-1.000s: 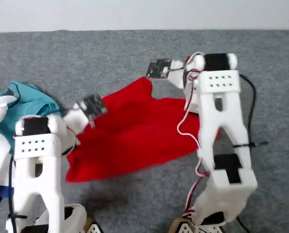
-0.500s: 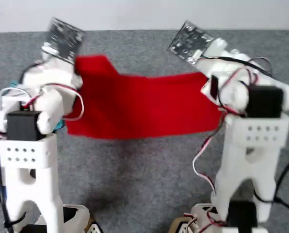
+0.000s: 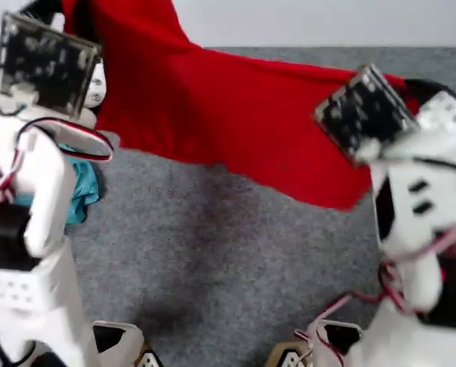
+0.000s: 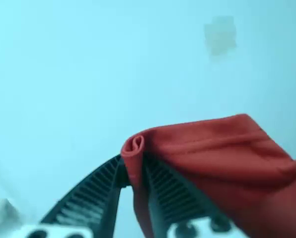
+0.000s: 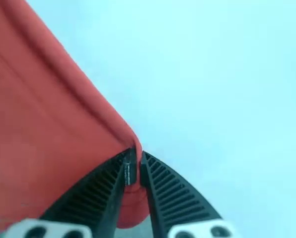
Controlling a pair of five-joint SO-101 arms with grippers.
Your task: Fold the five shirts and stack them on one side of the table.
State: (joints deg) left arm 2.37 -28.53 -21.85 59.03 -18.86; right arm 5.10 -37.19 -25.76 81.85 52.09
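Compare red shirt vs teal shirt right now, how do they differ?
Pose: the red shirt hangs spread out above the table; the teal shirt lies bunched on it beside the left arm. Grip: the red shirt is pinched by the left tool and the right tool; the teal shirt is in neither. Shared: neither is folded.

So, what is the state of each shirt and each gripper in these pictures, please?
red shirt: held up in the air, spread between both grippers, unfolded.
left gripper: shut on the red shirt.
right gripper: shut on the red shirt.
teal shirt: crumpled on the table, unfolded.
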